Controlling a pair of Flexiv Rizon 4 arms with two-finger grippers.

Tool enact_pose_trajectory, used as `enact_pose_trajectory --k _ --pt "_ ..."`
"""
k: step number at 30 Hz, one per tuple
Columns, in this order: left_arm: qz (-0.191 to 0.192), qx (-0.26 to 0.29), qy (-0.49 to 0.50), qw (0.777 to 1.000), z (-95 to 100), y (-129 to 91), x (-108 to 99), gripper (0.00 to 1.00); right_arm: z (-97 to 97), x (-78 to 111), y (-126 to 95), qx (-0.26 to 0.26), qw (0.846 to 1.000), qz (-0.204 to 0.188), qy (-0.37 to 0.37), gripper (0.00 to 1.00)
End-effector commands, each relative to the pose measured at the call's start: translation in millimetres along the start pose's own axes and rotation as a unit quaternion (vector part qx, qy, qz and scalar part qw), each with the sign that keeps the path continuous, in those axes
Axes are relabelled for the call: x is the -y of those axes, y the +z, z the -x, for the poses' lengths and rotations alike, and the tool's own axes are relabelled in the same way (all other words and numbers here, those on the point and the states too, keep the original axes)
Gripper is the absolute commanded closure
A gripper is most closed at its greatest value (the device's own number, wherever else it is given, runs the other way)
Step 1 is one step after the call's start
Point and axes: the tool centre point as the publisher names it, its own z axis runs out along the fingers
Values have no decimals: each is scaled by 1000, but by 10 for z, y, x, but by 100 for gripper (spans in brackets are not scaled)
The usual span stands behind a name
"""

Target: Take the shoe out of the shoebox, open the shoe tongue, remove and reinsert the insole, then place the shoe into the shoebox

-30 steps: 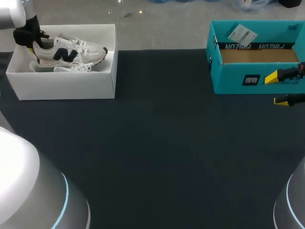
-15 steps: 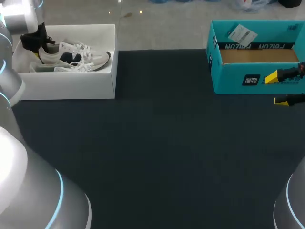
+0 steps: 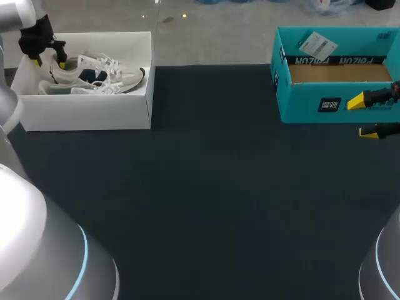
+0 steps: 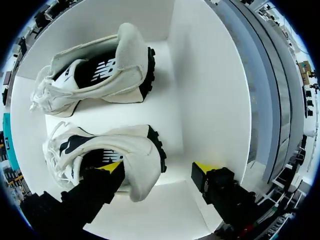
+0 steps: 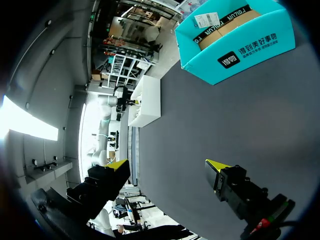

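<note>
White cardboard shoebox (image 3: 87,112) is sitting open at the far left of the dark tabletop (image 3: 206,187), with two white mesh trainers lying inside it, toes pointing toward the tabletop's middle. The silver left arm (image 3: 15,15) is coming in over the box's outer end, its black wrist tilting down at the heels. Seen from the wrist, the left jaws are standing apart around the heel of the nearer trainer (image 4: 115,155): one yellow fingertip (image 4: 112,167) is dipping into the shoe's opening, while the other is hanging outside, clear of the heel, over the box floor. The second trainer (image 4: 100,75) is lying beside the first, against the box's other long wall.

Across the tabletop, the right arm (image 3: 384,269) is holding its fingers level just in front of an open teal cardboard box (image 3: 331,75). The right jaws are gaping wide, yellow fingertips (image 5: 217,165) well apart, gripping nothing, with bare tabletop under them.
</note>
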Motion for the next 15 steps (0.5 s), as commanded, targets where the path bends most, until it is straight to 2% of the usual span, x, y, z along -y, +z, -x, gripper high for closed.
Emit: enact_pose_trajectory --k 1,6,10,13,15 --pt "-36 3 -9 999 11 -401 4 0 -1 0 7 1 1000 0 0 0" --pt "-32 -5 -38 999 70 -648 69 0 -1 0 7 1 1000 0 0 0" --pt "-27 10 -60 998 91 -839 163 0 -1 0 7 1 1000 0 0 0" --pt "-47 16 -60 997 103 -956 222 0 -1 0 7 1 1000 0 0 0" --pt "-47 16 -60 997 103 -956 222 0 -1 0 7 1 1000 0 0 0"
